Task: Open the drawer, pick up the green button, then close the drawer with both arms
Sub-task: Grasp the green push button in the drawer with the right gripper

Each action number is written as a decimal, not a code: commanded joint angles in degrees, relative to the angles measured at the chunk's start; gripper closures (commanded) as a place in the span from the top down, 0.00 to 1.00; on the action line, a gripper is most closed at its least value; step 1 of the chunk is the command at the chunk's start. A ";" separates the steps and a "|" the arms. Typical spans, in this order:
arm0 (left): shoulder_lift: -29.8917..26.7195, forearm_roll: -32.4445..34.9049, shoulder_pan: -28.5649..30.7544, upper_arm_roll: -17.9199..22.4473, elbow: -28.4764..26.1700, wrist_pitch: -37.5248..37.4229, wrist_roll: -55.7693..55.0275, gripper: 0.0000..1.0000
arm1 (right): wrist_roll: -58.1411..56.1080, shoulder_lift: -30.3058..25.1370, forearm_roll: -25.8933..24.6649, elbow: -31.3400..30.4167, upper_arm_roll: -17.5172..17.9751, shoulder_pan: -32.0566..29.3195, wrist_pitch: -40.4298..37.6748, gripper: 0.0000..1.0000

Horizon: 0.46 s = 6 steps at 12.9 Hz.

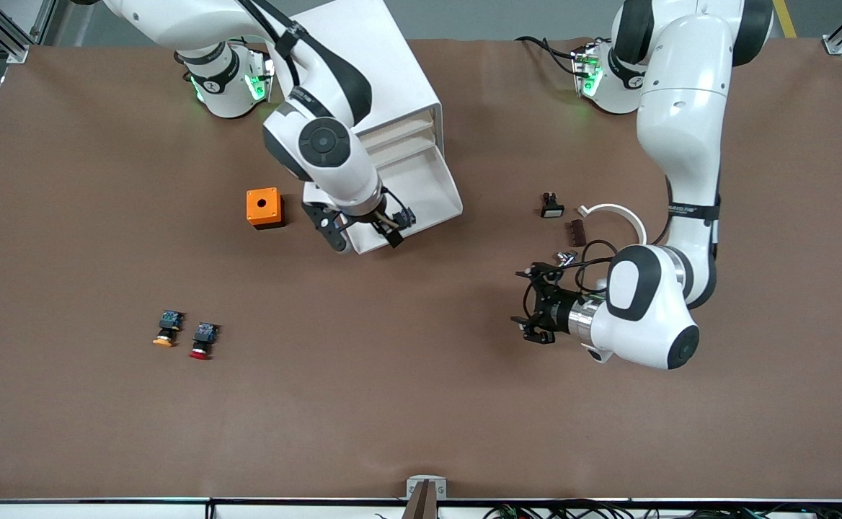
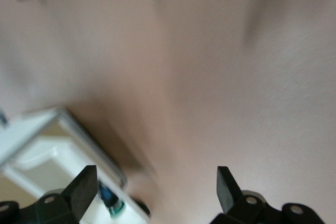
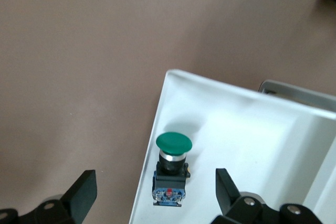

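Observation:
The white cabinet (image 1: 385, 79) stands near the arms' bases with one drawer (image 1: 432, 180) pulled out. The green-capped button (image 3: 173, 167) lies in the drawer (image 3: 241, 124) by its front corner. It appears as a small dark thing in the front view (image 1: 406, 215). My right gripper (image 1: 362, 234) is open over that corner, with the button between its fingers and below them in the right wrist view (image 3: 156, 192). My left gripper (image 1: 523, 304) is open and empty over bare table toward the left arm's end. It faces the drawer (image 2: 47, 150) and the button (image 2: 111, 203).
An orange box (image 1: 264, 207) with a round hole stands beside the drawer toward the right arm's end. A yellow-orange-capped button (image 1: 167, 328) and a red-capped one (image 1: 203, 340) lie nearer the camera. A small black part (image 1: 551, 205), a brown piece (image 1: 577, 232) and a white ring (image 1: 619, 213) lie near the left arm.

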 commanded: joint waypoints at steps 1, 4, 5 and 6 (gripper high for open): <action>-7.42 12.71 -0.83 -0.74 -2.63 -1.30 12.65 1.00 | 2.33 0.16 -2.54 -3.16 0.59 0.12 3.96 1.00; -10.34 18.55 0.04 -0.84 -2.90 -3.33 23.92 1.00 | 5.75 2.43 -4.99 -3.70 0.59 1.44 5.90 1.00; -10.35 18.73 0.13 -0.58 -2.81 -3.33 25.69 1.00 | 7.85 3.40 -6.66 -3.70 0.59 1.62 6.78 1.00; -10.35 18.73 0.65 -0.49 -2.64 -3.24 26.23 1.00 | 9.53 4.28 -7.90 -3.70 0.59 2.31 7.57 1.00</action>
